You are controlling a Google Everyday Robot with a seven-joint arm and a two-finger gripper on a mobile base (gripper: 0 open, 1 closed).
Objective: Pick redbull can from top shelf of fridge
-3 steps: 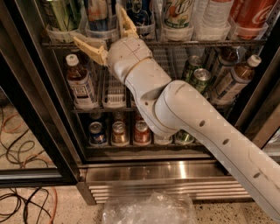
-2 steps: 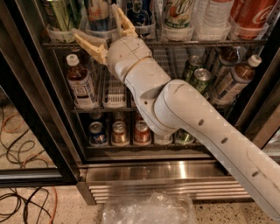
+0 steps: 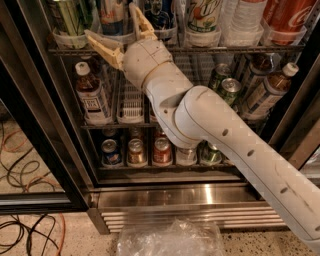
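**Tool at the can, grasp not yet made**

The tool [image 3: 111,21] is up at the front of the tabletop [image 3: 235,49], here the uppermost wire rack of the fridge [image 3: 165,197]. Its two tan fingers [image 3: 102,47] are spread wide and clench nothing. One sits left of the redbull can [image 3: 114,11] and one right, so they straddle it. I cannot tell whether they touch it. The can stands upright in its lane cup, second from the left.

My reading: the reach is still going on. Closing, lifting and drawing out are left.

Counts, front row of the tabletop:
- one green striped can [image 3: 67,17]
- one redbull can
- one dark blue can [image 3: 161,11]
- one green-and-white container [image 3: 202,15]
- one clear bottle [image 3: 242,20]
- one red cola [image 3: 286,17]

Middle rack: one brown bottle [image 3: 91,97] at left, two green cans [image 3: 230,90] and at least two bottles at right; the arm [image 3: 225,140] hides the rest. Bottom rack: five cans [image 3: 135,151] showing.
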